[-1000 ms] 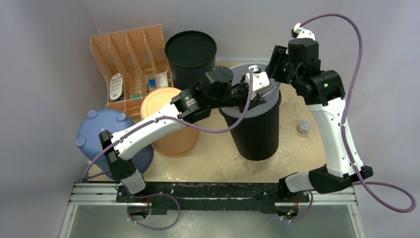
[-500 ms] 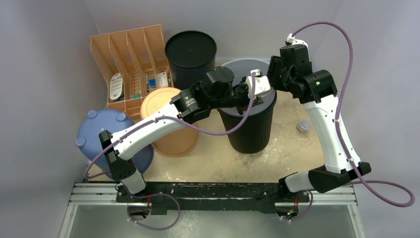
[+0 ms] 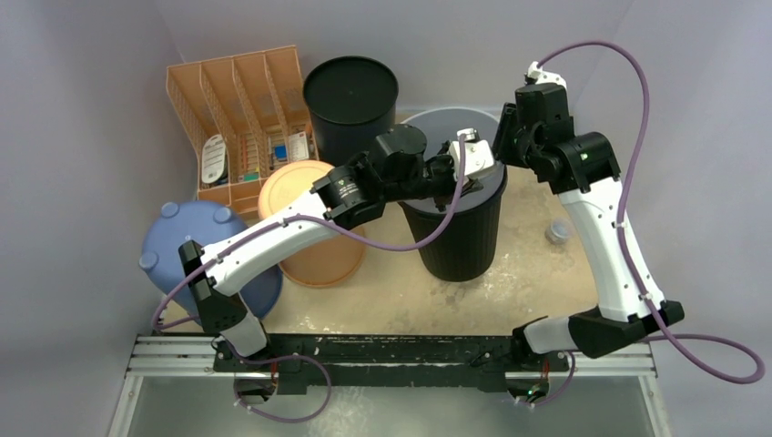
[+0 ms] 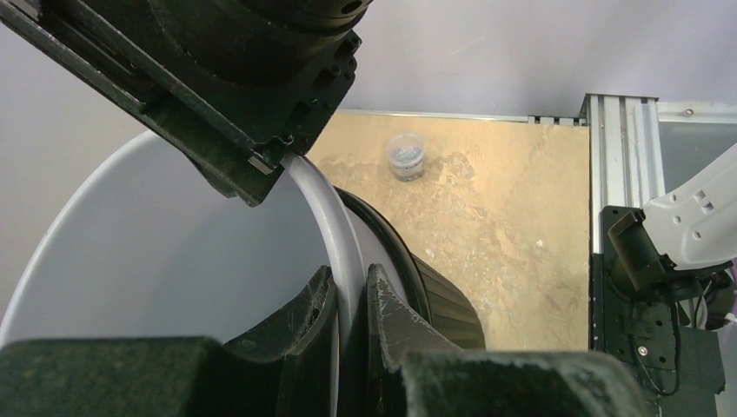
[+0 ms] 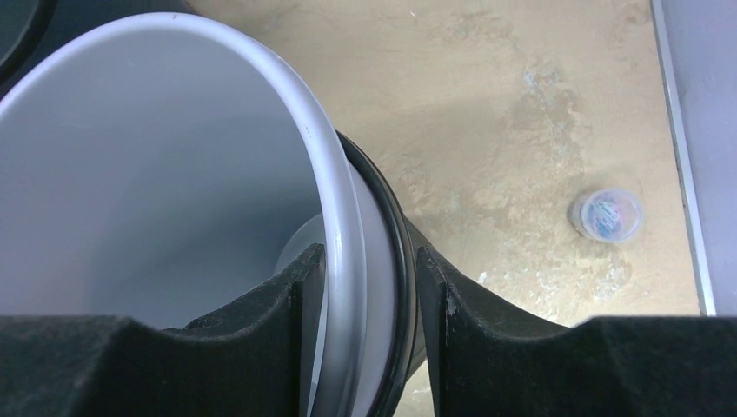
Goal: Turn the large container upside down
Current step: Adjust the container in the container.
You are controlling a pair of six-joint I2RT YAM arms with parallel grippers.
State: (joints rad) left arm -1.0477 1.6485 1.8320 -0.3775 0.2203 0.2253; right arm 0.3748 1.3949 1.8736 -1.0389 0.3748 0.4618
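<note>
The large container is a grey tub [image 3: 444, 119] seated inside a black ribbed bin [image 3: 462, 241] at mid table. My left gripper [image 3: 474, 178] reaches across from the left and is shut on the tub's grey rim [image 4: 309, 187], one finger inside and one outside, in the left wrist view [image 4: 352, 300]. My right gripper [image 3: 503, 138] comes in at the right side of the top. Its jaws [image 5: 369, 278] straddle both the grey rim [image 5: 261, 61] and the black rim [image 5: 388, 205]. The inner finger is against the grey rim and a slim gap remains outside.
An orange file organizer [image 3: 241, 109] and a second black bin [image 3: 350, 100] stand at the back. An orange bucket [image 3: 309, 228] and a blue upturned container [image 3: 196, 246] sit under the left arm. A small lidded cup [image 3: 558, 232] rests on the table at right.
My right gripper has moved down onto the container's rim and its jaws have narrowed. The container has shifted slightly left. The left grip is unchanged.
</note>
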